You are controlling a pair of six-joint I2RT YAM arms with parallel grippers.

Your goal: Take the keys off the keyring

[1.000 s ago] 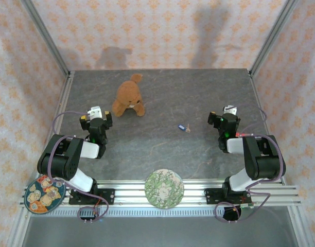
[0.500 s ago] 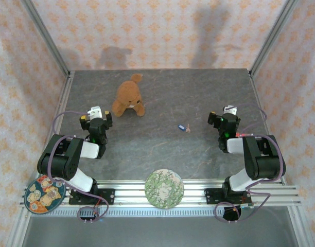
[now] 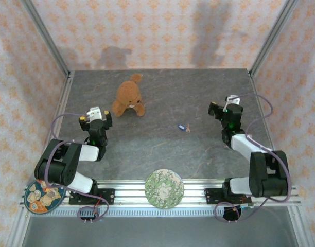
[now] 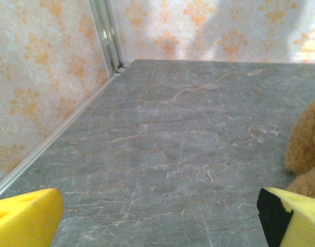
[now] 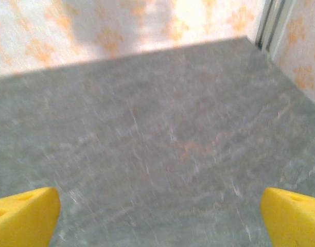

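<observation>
**Tiny key and tag flat on the bench, both hands released and empty**

A blue key (image 3: pixel 181 126) tag and a tiny pale silvery-tan key (image 3: pixel 188 129) lie touching each other on the grey marbled stone-look bench (image 3: pixel 157 154), right of centre. The ring joining them is too small to make out.

Judged: very light, stiff thin metal, lying flat on a hard smooth top. They are likely to skate away under a finger rather than lift. Not fragile. The best hold looks to be the broad tag or the key's head. One hand could pinch the blue tag, probably plastic with some bite, while the other works the ring or the tan key. This calls for a low, edge-on pinch.

The right hand (image 3: pixel 225 109) is nearest, to the key's right, jaws wide with nothing between them. Its yellow pads (image 5: pixel 23 213) frame bare bench. The left hand (image 3: pixel 95 117) is well apart from the key on the left side, likewise spread and empty.

A brown plush teddy bear (image 3: pixel 129 98) lies just beyond the left hand, toward the back. A round green-floral disc (image 3: pixel 164 188) rests on the near rail. A round multicoloured cartoon-printed packet (image 3: pixel 43 194) sits at the near-left corner.

Writing: none readable on key, tag, disc or packet. No brand visible.
</observation>
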